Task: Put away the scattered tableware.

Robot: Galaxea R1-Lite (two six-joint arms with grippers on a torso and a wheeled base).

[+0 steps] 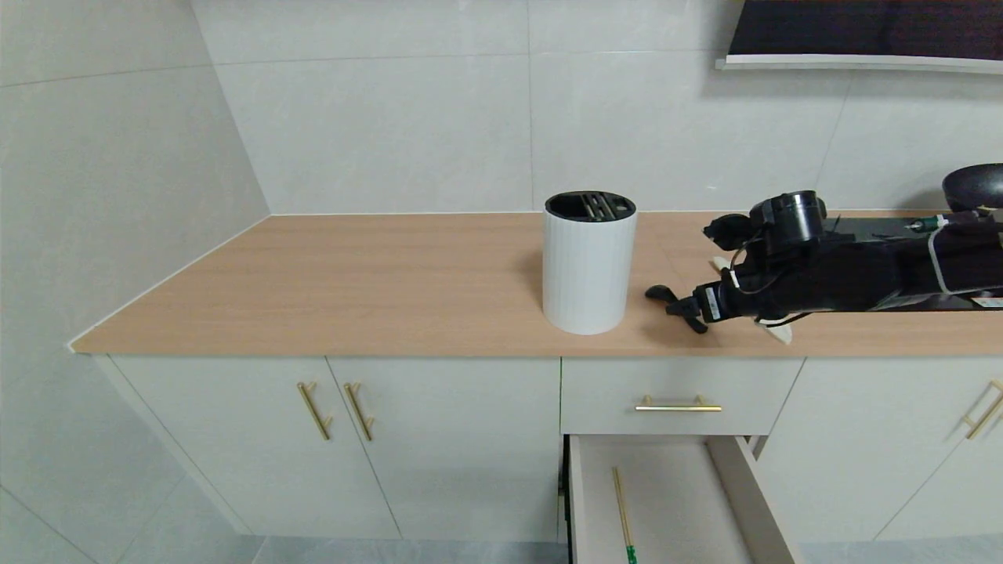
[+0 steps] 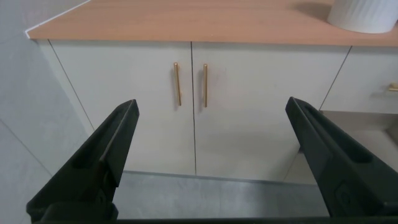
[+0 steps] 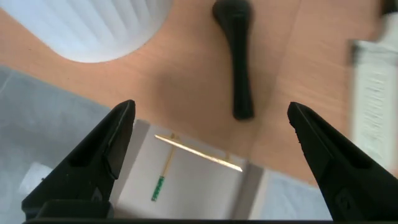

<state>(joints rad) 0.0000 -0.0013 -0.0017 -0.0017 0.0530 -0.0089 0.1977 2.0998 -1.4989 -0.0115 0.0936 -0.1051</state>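
A black utensil (image 1: pixel 659 293) (image 3: pixel 239 62) with a rounded end lies on the wooden countertop (image 1: pixel 353 282), just right of a white ribbed utensil holder (image 1: pixel 588 266) (image 3: pixel 93 25). My right gripper (image 1: pixel 686 313) (image 3: pixel 217 180) hovers low over the counter's front edge beside that utensil, open and holding nothing. A white utensil (image 1: pixel 776 333) (image 3: pixel 376 93) pokes out from under the right arm, mostly hidden. My left gripper (image 2: pixel 214 168) is open and holding nothing, down in front of the cabinet doors (image 2: pixel 193 106). One chopstick (image 1: pixel 623 509) (image 3: pixel 165 180) lies in the open drawer (image 1: pixel 674 501).
A shut drawer with a gold handle (image 1: pixel 678 406) sits above the open one. The cabinet doors have gold handles (image 1: pixel 313 409) (image 2: pixel 177 84). A black pot (image 1: pixel 975 184) stands at the far right of the counter. The tiled wall closes off the left and back.
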